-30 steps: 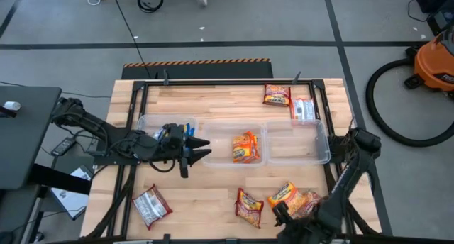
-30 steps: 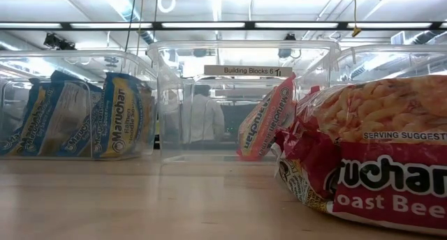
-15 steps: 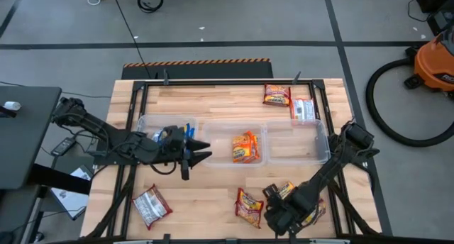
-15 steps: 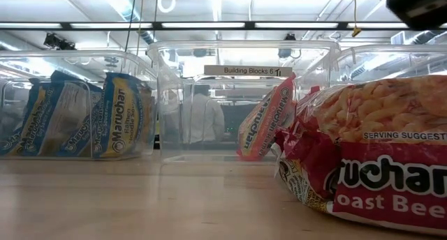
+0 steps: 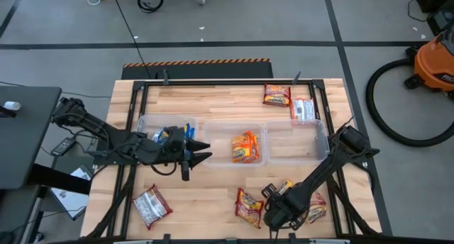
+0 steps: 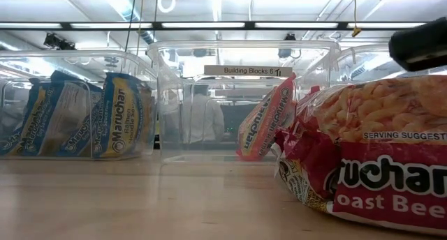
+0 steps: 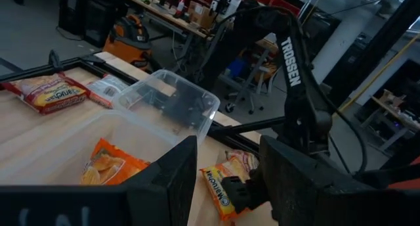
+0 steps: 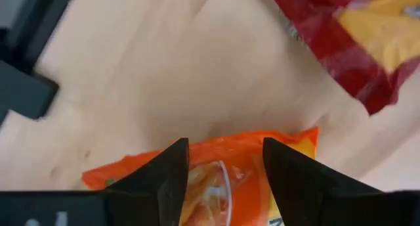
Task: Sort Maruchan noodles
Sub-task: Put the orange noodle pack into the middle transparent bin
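Since a second ago the right arm is dropping and moving in from the near edge of the bench [image 5: 213, 95], now reaching over the loose packets there.

From above, the right gripper [image 5: 272, 217] is hovering between an orange packet [image 5: 248, 203] and a red packet [image 5: 314, 207]; the left gripper [image 5: 201, 152] is waiting with fingers spread beside the left bin [image 5: 145, 123], which is holding blue packets [image 5: 186, 128]. The middle bin [image 5: 213, 148] is holding an orange packet, and two more packets are lying near the far edge.

At bench level, a red beef packet [image 6: 370, 163] is filling the right foreground.

The left wrist camera is looking over the middle bin toward the right arm.

The right wrist camera is showing its spread fingers [image 8: 167, 177] straddling an orange packet [image 8: 223, 167] without pinching it.
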Action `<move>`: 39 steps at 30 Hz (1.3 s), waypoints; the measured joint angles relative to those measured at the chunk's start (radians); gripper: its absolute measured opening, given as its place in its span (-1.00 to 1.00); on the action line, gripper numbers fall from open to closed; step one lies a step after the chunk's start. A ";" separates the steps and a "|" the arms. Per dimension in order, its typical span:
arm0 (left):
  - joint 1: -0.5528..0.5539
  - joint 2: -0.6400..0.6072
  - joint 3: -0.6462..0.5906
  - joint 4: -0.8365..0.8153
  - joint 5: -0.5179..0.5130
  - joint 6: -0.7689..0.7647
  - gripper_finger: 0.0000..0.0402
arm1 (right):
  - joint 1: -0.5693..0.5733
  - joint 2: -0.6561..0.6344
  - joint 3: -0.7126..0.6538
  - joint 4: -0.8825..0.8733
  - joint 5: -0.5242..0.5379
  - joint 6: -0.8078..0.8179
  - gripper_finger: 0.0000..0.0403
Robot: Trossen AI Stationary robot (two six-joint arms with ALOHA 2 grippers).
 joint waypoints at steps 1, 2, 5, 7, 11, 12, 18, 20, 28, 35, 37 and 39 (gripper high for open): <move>0.001 0.000 0.000 -0.002 0.000 0.000 -0.14 | 0.000 0.006 0.000 -0.003 -0.005 -0.008 -0.02; 0.002 0.000 0.000 -0.004 0.000 0.001 -0.14 | -0.001 0.013 0.000 0.004 -0.009 -0.019 -0.04; 0.003 0.000 0.000 -0.006 -0.008 0.001 -0.14 | 0.000 0.051 0.000 0.003 -0.010 -0.039 -0.10; 0.003 0.000 0.000 -0.006 -0.012 0.001 -0.14 | 0.000 0.072 0.003 -0.001 -0.008 -0.055 -0.15; 0.002 0.000 0.000 -0.007 -0.011 0.001 -0.14 | 0.000 0.092 0.006 -0.009 -0.005 -0.057 -0.26; 0.002 0.000 0.000 -0.007 -0.011 0.001 -0.14 | 0.000 0.092 0.006 -0.009 -0.003 -0.063 -0.30; 0.003 0.000 0.000 -0.007 -0.021 0.002 -0.14 | 0.000 0.074 0.002 -0.004 0.035 -0.106 -0.60; 0.003 0.000 0.000 -0.011 -0.023 0.002 -0.14 | -0.001 0.067 0.001 -0.008 0.039 -0.105 -0.75; 0.003 0.000 0.000 -0.018 -0.025 0.002 -0.14 | 0.000 -0.004 0.079 -0.123 0.163 -0.046 -0.96; 0.003 0.000 0.000 -0.019 -0.026 0.002 -0.14 | -0.002 -0.158 0.102 -0.114 0.300 0.067 -0.98; 0.003 0.000 0.000 -0.019 -0.026 0.002 -0.14 | -0.001 -0.205 0.102 -0.114 0.307 0.098 -0.98; 0.003 0.000 0.000 -0.019 -0.026 0.002 -0.14 | -0.001 -0.238 0.104 -0.112 0.281 0.103 -0.96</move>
